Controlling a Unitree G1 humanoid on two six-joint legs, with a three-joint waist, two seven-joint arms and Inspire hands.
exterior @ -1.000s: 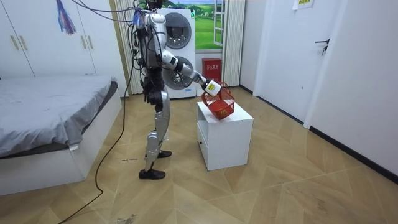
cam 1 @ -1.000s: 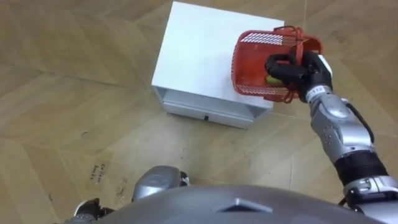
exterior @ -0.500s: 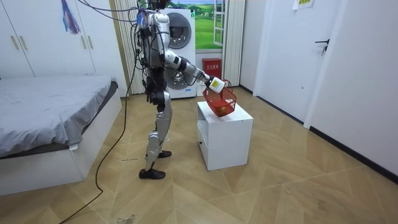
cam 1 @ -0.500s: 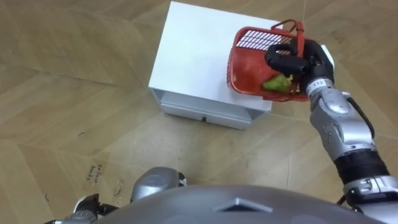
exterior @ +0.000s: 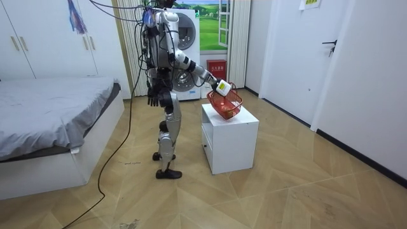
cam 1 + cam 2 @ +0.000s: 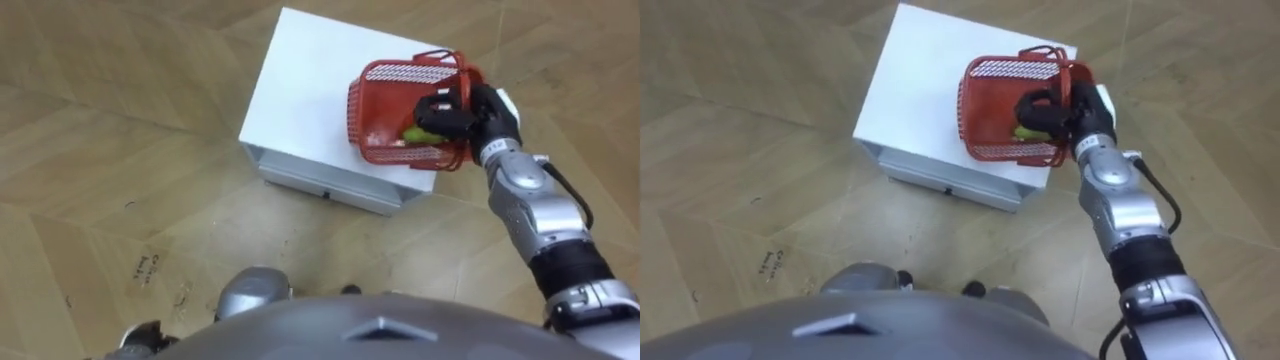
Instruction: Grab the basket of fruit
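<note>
I have the right hand [image 6: 455, 112] curled round the handle of the red fruit basket [image 6: 395, 95], so the load hangs below the grip. The basket tilts over the white table's [image 6: 305, 90] right side, and I judge it just off the top. Green fruit [image 6: 414, 132] lies inside. The left hand [image 5: 152, 98] hangs idle, away from the table.

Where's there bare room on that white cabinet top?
The white cabinet top is bare on its left half, bordered by the red basket. Its right side is crowded: the basket, with the right hand curled round its handle.
</note>
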